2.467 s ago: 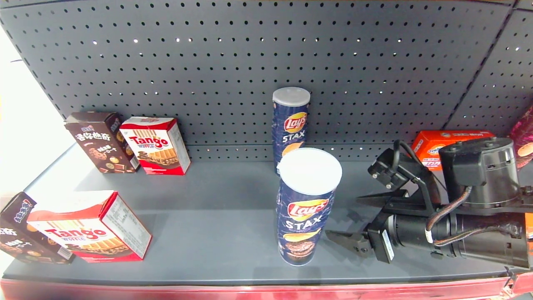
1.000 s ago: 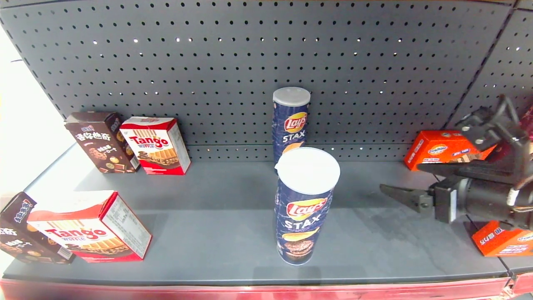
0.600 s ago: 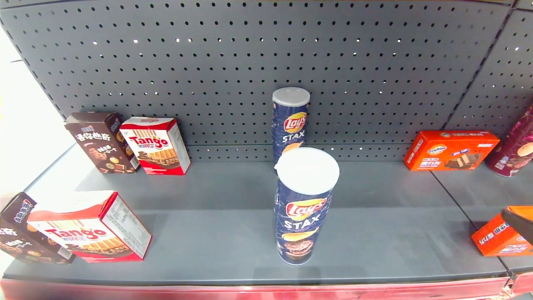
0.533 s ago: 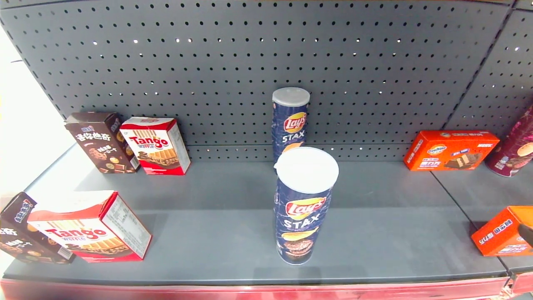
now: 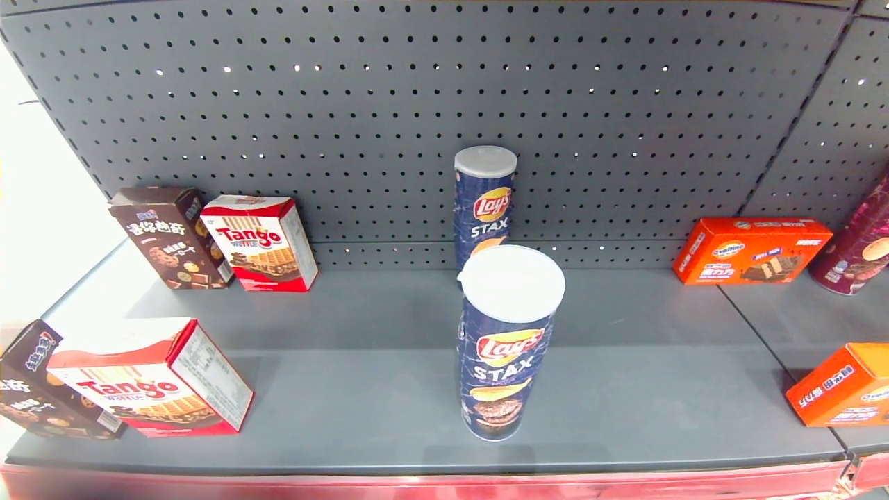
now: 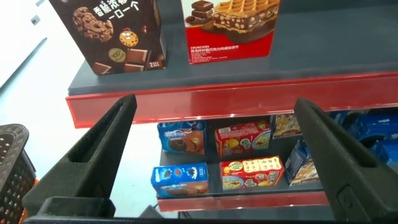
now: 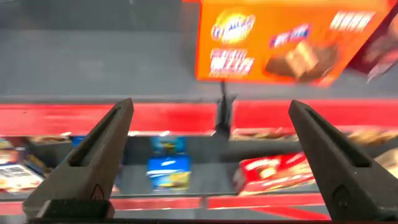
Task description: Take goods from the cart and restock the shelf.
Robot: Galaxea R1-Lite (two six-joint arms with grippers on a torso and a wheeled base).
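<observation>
The front chip can stands up straight near the front of the grey shelf, about in the middle. It is dark blue with a white lid. A second chip can stands right behind it, close to the back wall with holes.

On the left at the back, a brown cookie box and a red and white wafer box stand side by side. At the front left corner there is another cookie box with another wafer box touching it.

On the right at the back lies an orange box, with a dark red can beside it. A second orange box sits near the front right.

The left claw hangs in front of the shelf's red front edge, lower than the front cookie and wafer boxes. Its two fingers are spread wide and hold nothing. A black basket is off to one side.

The right claw is also spread wide and holds nothing. It hangs in front of the red edge, lower than an orange box.
</observation>
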